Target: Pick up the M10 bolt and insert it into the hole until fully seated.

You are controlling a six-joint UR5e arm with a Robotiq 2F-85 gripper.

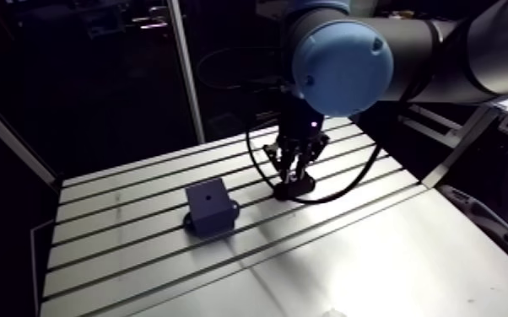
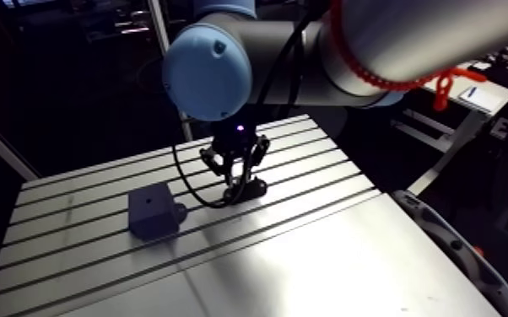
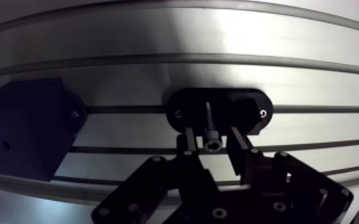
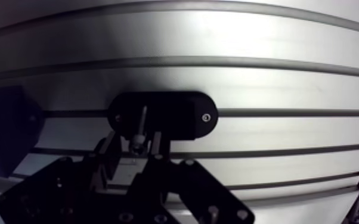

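Observation:
A slim bolt (image 3: 209, 122) stands in a black oval holder (image 3: 241, 110) bolted to a table slot. My gripper (image 3: 212, 133) hangs right over it, open. Its two fingers (image 3: 188, 143) flank the bolt's socket head (image 3: 212, 143), with a small gap showing on each side. Beside the holder sits a dark block (image 3: 24, 128) with a small hole (image 3: 4, 145) in its face. In the arm view the gripper (image 1: 294, 171) reaches down to the holder (image 1: 295, 189), and the block (image 1: 208, 206) stands apart from it, nearer the table's front left.
The slotted aluminium table (image 1: 139, 253) runs wide around both parts. Its right edge meets a frame rail (image 1: 460, 143). A black cable (image 1: 342, 190) loops over the table by the holder.

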